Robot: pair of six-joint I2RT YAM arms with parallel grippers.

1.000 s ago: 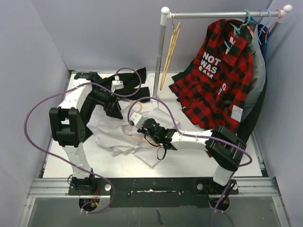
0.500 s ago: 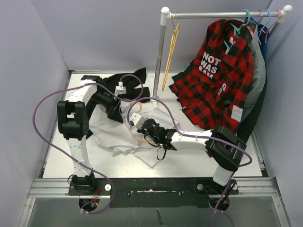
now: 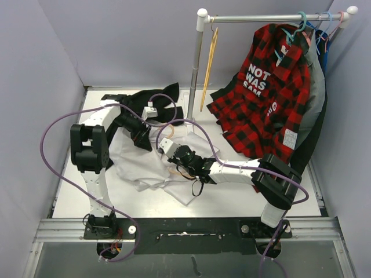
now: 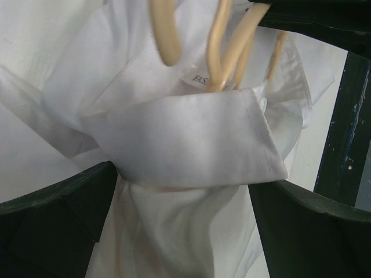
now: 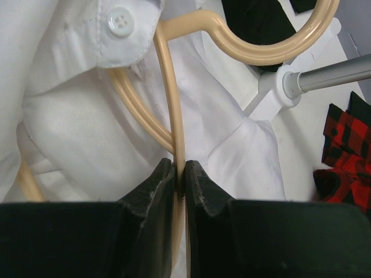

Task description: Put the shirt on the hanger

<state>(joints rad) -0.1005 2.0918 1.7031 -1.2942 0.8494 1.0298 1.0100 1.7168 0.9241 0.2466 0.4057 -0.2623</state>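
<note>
- A white table [image 3: 232, 197] stands between plain lilac-grey walls [image 3: 116, 40]. At its far side a clothes rail [image 3: 272, 18] rests on a grey metal post [image 3: 196, 63].
- On the rail hang a yellow hanger [image 3: 207, 69] and, further right, a red-and-black plaid shirt [image 3: 266, 110] printed with white capitals reading "NOT WAS SAM". The smaller white patches lower on it are too small to read.
- A black garment [image 3: 156, 98] lies crumpled at the far left of the table.
- The white shirt [image 3: 139, 165] lies rumpled on the table's left half, between the two arms.
- From above, the left gripper [image 3: 145, 141] sits at the shirt's far edge and the right gripper [image 3: 174, 167] at its middle. The pale tan hanger [image 3: 184, 174] barely shows there.
- The left wrist view shows more. The left gripper [image 4: 182, 197] is spread wide, one dark finger on each side of the folded collar [image 4: 185, 139], clamping nothing. The hanger's tan rods [image 4: 220, 46] rise out of the collar opening.
- A neck label [image 4: 200, 79] shows the letters "FAS"; the rest is hidden.
- Only the right wrist view shows the grip. The right gripper [image 5: 179, 174] is pinched tight on a thin bar of the hanger [image 5: 171, 87], whose hook curves toward the post's foot [image 5: 284, 87].
- A white button [image 5: 120, 21] sits on the shirt's edge just beside that bar.
</note>
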